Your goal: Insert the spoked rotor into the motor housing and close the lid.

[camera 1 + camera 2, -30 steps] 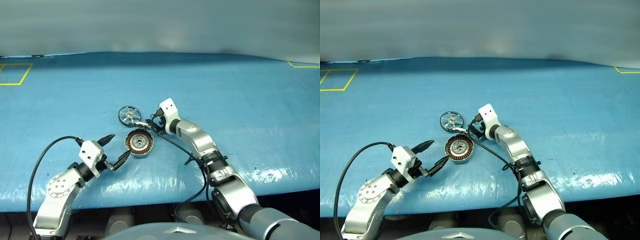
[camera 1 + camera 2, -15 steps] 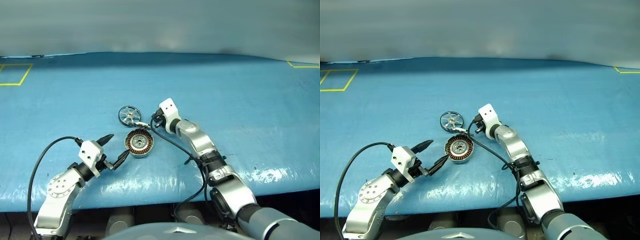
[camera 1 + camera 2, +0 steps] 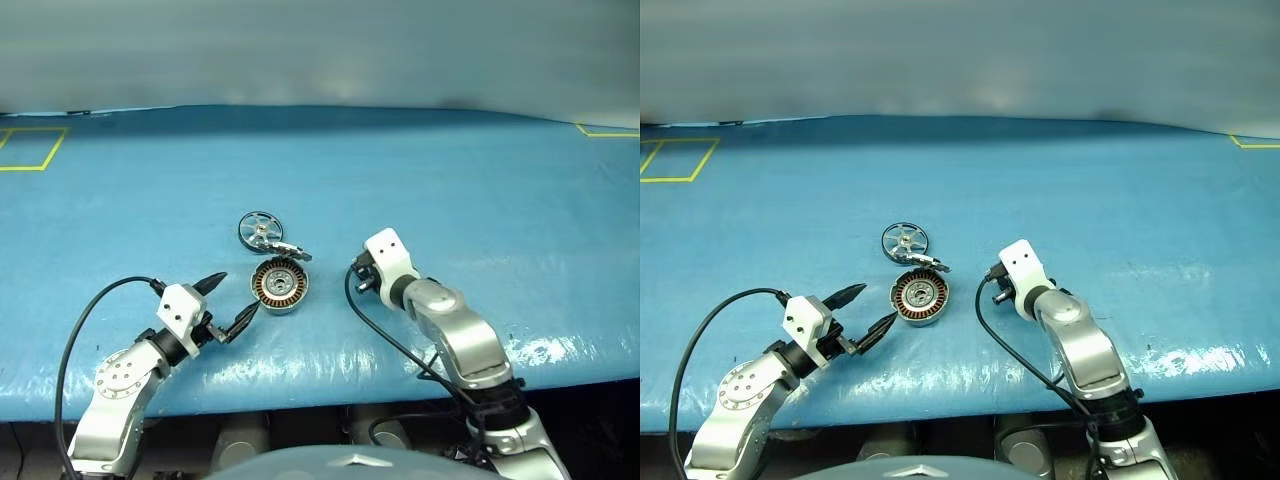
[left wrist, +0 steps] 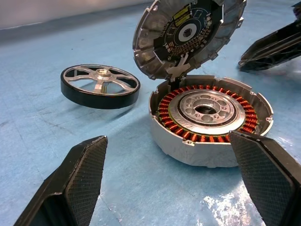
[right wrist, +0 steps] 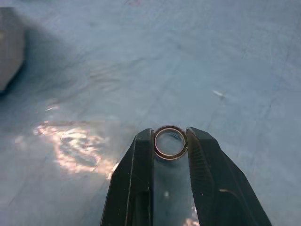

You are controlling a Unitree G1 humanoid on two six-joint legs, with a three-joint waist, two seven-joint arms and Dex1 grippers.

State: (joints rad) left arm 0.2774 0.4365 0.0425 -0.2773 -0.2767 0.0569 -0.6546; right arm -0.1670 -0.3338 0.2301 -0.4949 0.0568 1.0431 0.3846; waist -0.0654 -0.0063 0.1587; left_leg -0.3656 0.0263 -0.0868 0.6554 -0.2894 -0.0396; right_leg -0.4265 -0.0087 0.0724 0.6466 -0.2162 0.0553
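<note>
I see a blue table cover (image 3: 1120, 190) with yellow tape marks at its far left and far right corners. The motor housing (image 3: 919, 299) sits near the front middle, open side up, copper-brown windings visible. The lid (image 3: 927, 264) stands tilted at the housing's far edge, between the housing and the spoked rotor (image 3: 904, 241), which lies flat just behind. My left gripper (image 3: 871, 312) hovers just left of the housing, fingers spread wide, one tip near the housing's side. My right gripper (image 3: 992, 283) is off to the housing's right, apart from it; its fingers pinch a small metal ring.
</note>
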